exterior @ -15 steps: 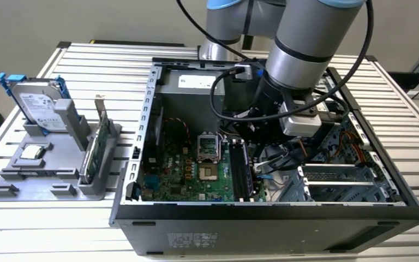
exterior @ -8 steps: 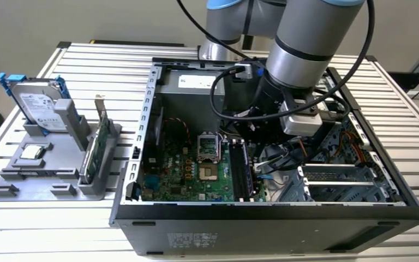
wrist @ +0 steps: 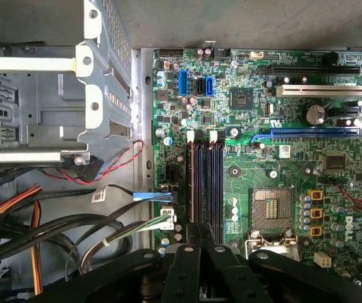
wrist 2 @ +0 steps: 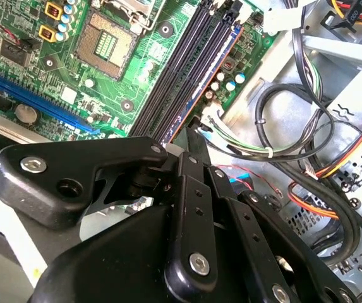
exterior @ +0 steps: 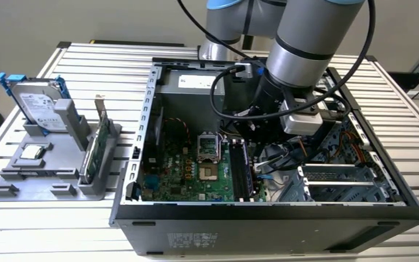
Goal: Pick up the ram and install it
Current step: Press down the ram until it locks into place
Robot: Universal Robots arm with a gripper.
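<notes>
Spanning the scene, a slatted metal tabletop (exterior: 49, 229) carries an open computer case (exterior: 268, 215). The grey robot arm (exterior: 311, 33) reaches down into the case. Beneath the gripper lies the green motherboard (exterior: 187, 169), and a tangle of cables (wrist 2: 294, 120) sits just beside the gripper, over the bare metal floor of the case. Well apart from the gripper, outside the case, a grey holder (exterior: 49, 185) keeps a silver hard drive (exterior: 39, 106) and a green card (exterior: 96, 147) upright.

The gripper (wrist: 199, 235) hangs right over the near end of the dark memory slots (wrist: 196, 183), its black fingers (wrist 2: 196, 158) drawn together to a narrow tip. The ram (wrist: 217, 183) stands edge-on in the slot row as a thin blue strip that runs away from the gripper. Its near end is directly under the tip, and contact between them is hidden.
</notes>
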